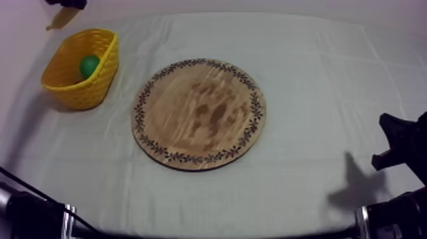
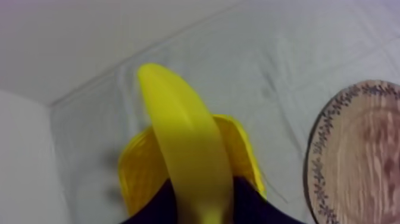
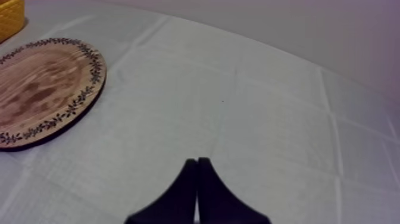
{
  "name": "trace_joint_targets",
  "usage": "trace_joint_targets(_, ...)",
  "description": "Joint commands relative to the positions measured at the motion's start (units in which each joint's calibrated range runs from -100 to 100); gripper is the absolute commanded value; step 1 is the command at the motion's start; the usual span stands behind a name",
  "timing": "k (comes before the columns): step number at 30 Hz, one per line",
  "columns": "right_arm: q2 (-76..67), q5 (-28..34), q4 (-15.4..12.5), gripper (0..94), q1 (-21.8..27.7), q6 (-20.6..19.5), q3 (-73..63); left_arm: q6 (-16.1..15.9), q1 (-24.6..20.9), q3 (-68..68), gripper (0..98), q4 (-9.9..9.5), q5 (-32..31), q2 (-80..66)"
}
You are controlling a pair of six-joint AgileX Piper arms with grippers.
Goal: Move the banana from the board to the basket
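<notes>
The banana [image 2: 181, 149] is held tight in the left pincer [image 2: 205, 201], just above the yellow basket [image 2: 134, 173]. The right pincer [image 3: 197, 176] is pressed together, with nothing in it.

board [image 1: 199, 114]: wood, plain grain, matt, dark stamped rim
basket [image 1: 92, 90], left of board: yellow plastic, woven ribs
banana [image 2: 184, 149]: smooth, faintly glossy
cloth [image 1: 318, 63]: grey-white fabric, matt, creased

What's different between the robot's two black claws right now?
The left gripper is shut on the banana; the right gripper is shut on nothing, its fingers together in a wedge. The left gripper hangs over the yellow basket; the right gripper sits low over bare cloth, off to the side of the wooden board. Both have black fingers.
</notes>
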Motion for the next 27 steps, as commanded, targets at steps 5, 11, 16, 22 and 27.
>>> trace_joint_targets(5, 0.0, 0.0, 0.0, 0.3, 0.0, 0.0, 0.0, 2.6, -1.5, 2.8, 35.4, -0.97, -2.4, 3.7)
trace_joint_targets(11, 0.0, 0.0, 0.0, 0.3, 0.0, 0.0, 0.0, 4.7, -2.7, 5.6, 35.0, -1.55, -5.7, 7.2)
trace_joint_targets(16, 0.0, 0.0, 0.0, 0.3, 0.0, 0.0, 0.0, 5.3, -3.3, 7.6, 34.3, -1.8, -7.0, 9.3)
trace_joint_targets(22, 0.0, 0.0, 0.0, 0.3, 0.0, 0.0, 0.0, 5.4, -3.8, 8.5, 33.4, -2.22, -8.8, 10.9)
trace_joint_targets(27, 0.0, 0.0, 0.0, 0.3, 0.0, 0.0, 0.0, 5.4, -3.9, 8.5, 33.3, -2.38, -9.3, 11.8)
